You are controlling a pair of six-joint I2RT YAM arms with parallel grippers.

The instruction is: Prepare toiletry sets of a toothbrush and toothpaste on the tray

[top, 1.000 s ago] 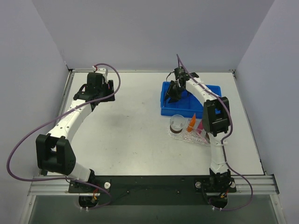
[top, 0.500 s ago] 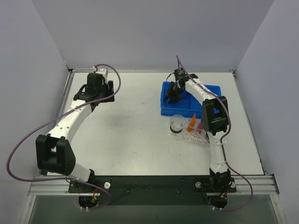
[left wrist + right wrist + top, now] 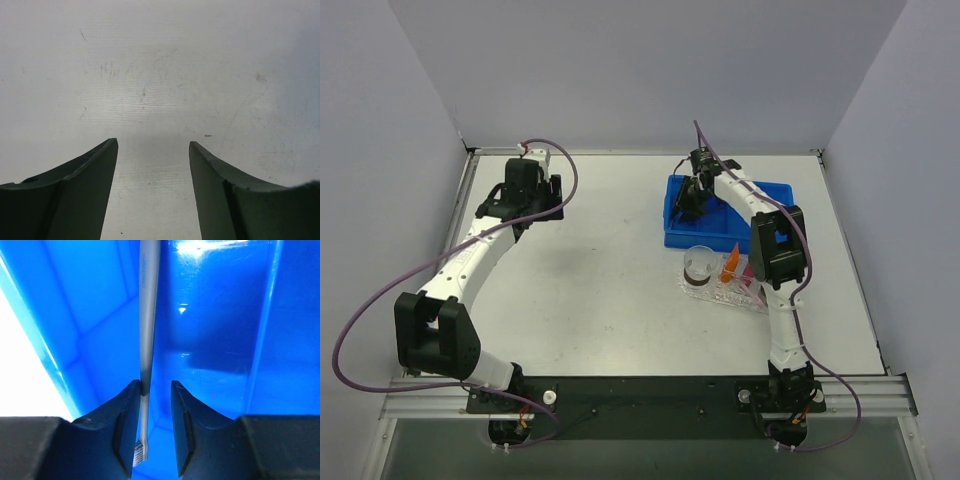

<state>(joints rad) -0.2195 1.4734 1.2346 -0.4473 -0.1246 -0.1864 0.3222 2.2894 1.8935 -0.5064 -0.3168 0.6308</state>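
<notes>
The pale toothbrush (image 3: 148,315) stands in a compartment of the blue bin (image 3: 220,345), bristle end low between my fingers. My right gripper (image 3: 155,390) is down inside the bin (image 3: 715,241) with its jaws on either side of the brush. The left finger (image 3: 125,410) touches the brush and a gap shows at the right finger, so the gripper is open. It shows in the top view (image 3: 689,204) too. The clear tray (image 3: 720,295) lies in front of the bin with the orange tube (image 3: 730,264) and the pink tube (image 3: 749,270) on it. My left gripper (image 3: 153,145) is open and empty over bare table.
A small round clear cup with a brown base (image 3: 699,265) stands on the tray's left part. My left gripper (image 3: 532,204) is at the far left of the table, well away from the bin. Grey walls close in the table on three sides.
My right gripper has shifted slightly to the left and lower within the blue bin. The left arm has barely moved.
</notes>
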